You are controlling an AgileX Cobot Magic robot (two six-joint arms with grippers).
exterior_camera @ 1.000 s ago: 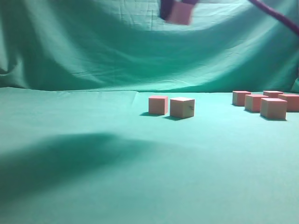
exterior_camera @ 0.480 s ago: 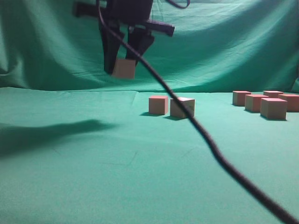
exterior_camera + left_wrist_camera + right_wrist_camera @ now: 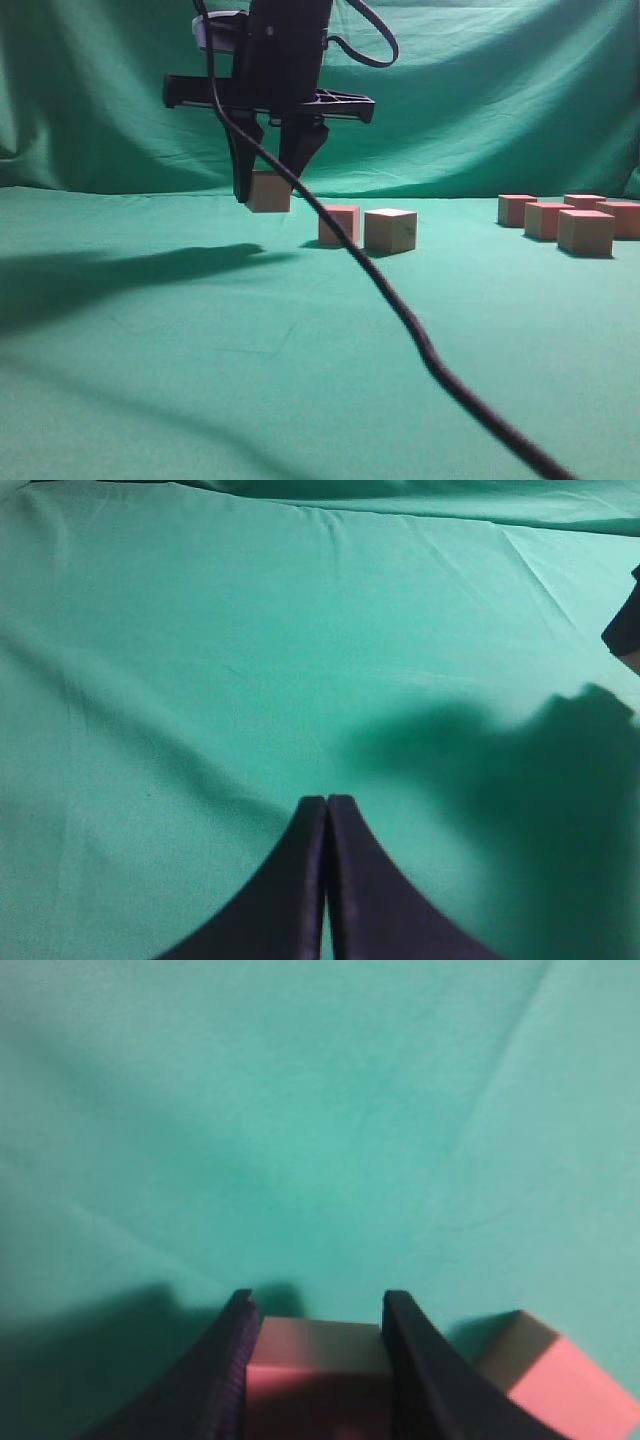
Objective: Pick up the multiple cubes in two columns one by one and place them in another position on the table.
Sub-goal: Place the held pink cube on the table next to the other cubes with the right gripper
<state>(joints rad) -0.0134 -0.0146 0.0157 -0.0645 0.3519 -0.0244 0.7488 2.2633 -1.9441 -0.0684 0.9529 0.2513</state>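
Left gripper (image 3: 326, 820): fingers pressed together, nothing held, only cloth (image 3: 200, 630) seen beneath

Right gripper (image 3: 268, 190): fingers clamped on cube (image 3: 269, 191), held above cloth, left of placed pair (image 3: 367, 228)

Risk judged: cube dropped from height could bounce or roll; release too near pair could knock nearest cube (image 3: 545, 1375) out of line; cable (image 3: 400, 310) could drag across pair

Cube group (image 3: 575, 220) far right of pair, waiting

No containers seen
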